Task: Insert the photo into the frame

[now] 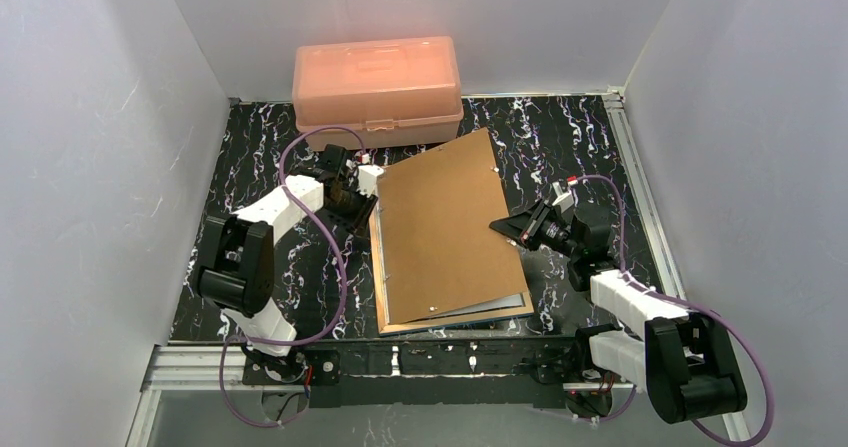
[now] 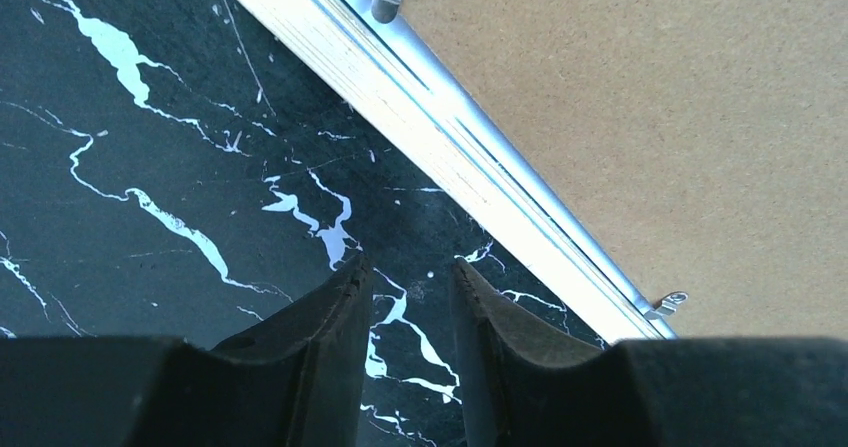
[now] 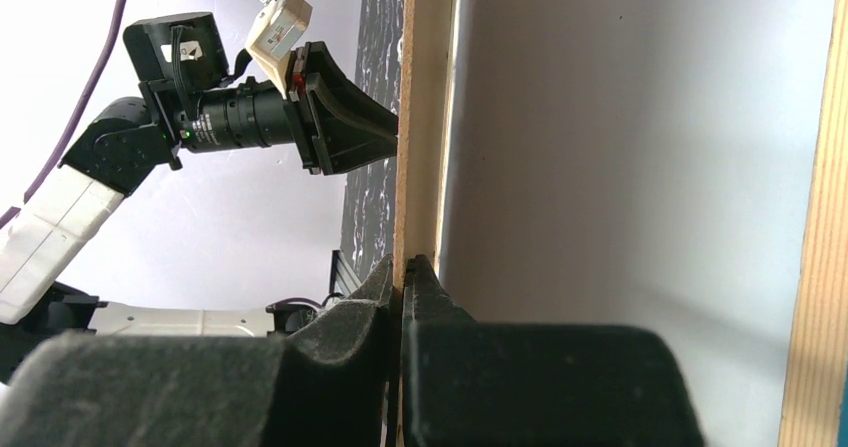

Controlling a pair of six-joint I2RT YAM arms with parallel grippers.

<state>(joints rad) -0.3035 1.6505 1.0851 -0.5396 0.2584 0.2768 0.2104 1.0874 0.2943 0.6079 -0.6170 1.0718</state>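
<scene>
Where the overhead camera looks down, the frame [image 1: 378, 267] lies on the table [image 1: 250, 137] under the tilted backing board [image 1: 445, 222]. The right gripper [image 1: 497, 225] pinches the board's right edge, and the left gripper [image 1: 362, 205] sits at the frame's left rim. At the left wrist, the fingers [image 2: 330, 347] are slightly parted and empty, just beside that rim [image 2: 420, 117]. At the right wrist, the fingers [image 3: 430, 307] clamp the board's edge [image 3: 418, 117]. Whether the pale sheet beyond is the photo is unclear.

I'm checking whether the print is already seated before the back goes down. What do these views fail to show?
- Photo: top view, the backing board covers the frame's opening; the pale surface beneath it in the right wrist view can't be identified.
- Left fingers: top view, hidden behind their own wrist; only the left wrist view shows them.
- Peach box: lid shut, contents unseen.
</scene>
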